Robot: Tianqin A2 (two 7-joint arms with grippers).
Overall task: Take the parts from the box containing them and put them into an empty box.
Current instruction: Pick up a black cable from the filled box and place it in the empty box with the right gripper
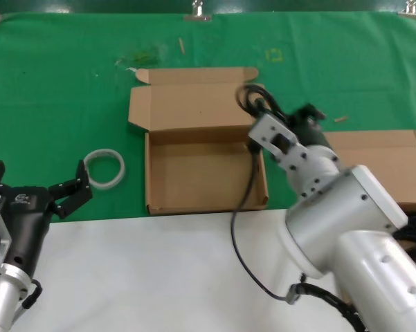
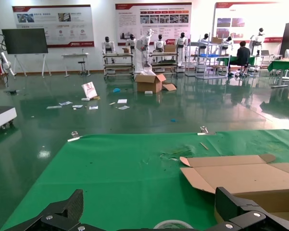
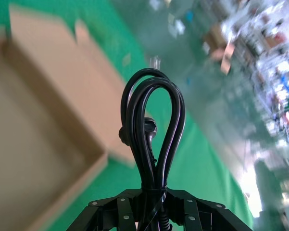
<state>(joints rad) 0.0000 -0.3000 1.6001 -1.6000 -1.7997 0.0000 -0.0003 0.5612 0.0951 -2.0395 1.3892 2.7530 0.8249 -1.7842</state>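
My right gripper (image 3: 153,199) is shut on a bundle of looped black cable (image 3: 151,144). In the head view this bundle (image 1: 252,97) is held above the far right corner of the open, empty brown box (image 1: 201,173), and a loose length of cable (image 1: 237,228) hangs down past the box's right wall. In the right wrist view the empty box (image 3: 48,144) lies beside the loop. A second brown box (image 1: 384,155) sits at the right, mostly hidden by my right arm. My left gripper (image 1: 40,176) stands open near the table's front left, holding nothing.
A white ring (image 1: 104,168) lies on the green cloth left of the empty box, and shows just ahead of my left gripper (image 2: 151,204) as the ring (image 2: 173,224). The box's lid flap (image 1: 194,93) lies open toward the back. White table surface runs along the front.
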